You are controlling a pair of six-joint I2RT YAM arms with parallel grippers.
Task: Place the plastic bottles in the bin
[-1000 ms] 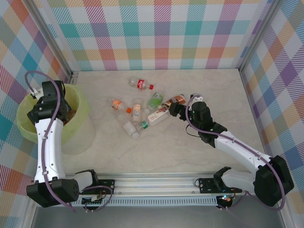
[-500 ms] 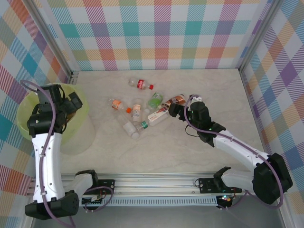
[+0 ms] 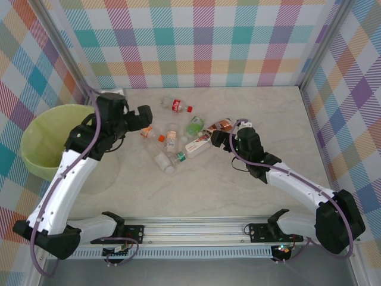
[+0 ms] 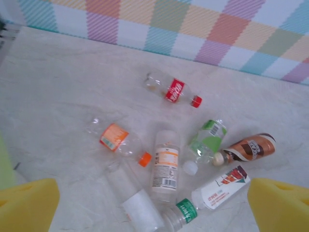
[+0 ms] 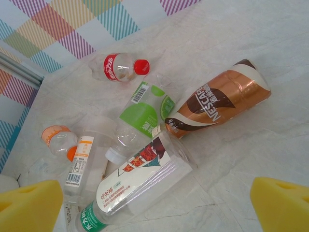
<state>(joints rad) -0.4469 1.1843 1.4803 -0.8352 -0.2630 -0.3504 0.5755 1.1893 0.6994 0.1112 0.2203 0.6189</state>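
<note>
Tabletop (image 3: 238, 196) strewn with plastic bottles (image 4: 165, 166) — left fingers (image 4: 26, 203), right fingers (image 5: 29, 205) both wide, empty.

Clear, glossy plastic bottles (image 5: 140, 179); the Nescafé bottle (image 5: 217, 99) has a sleeve that shines metallic bronze. Matt marbled bench (image 5: 270, 145); smooth translucent plastic bin (image 3: 44, 140).

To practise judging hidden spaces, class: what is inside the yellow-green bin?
The bin shows bare yellow-green plastic inside where visible, no bottle. The left arm crosses its right side, hiding whatever lies there.
</note>
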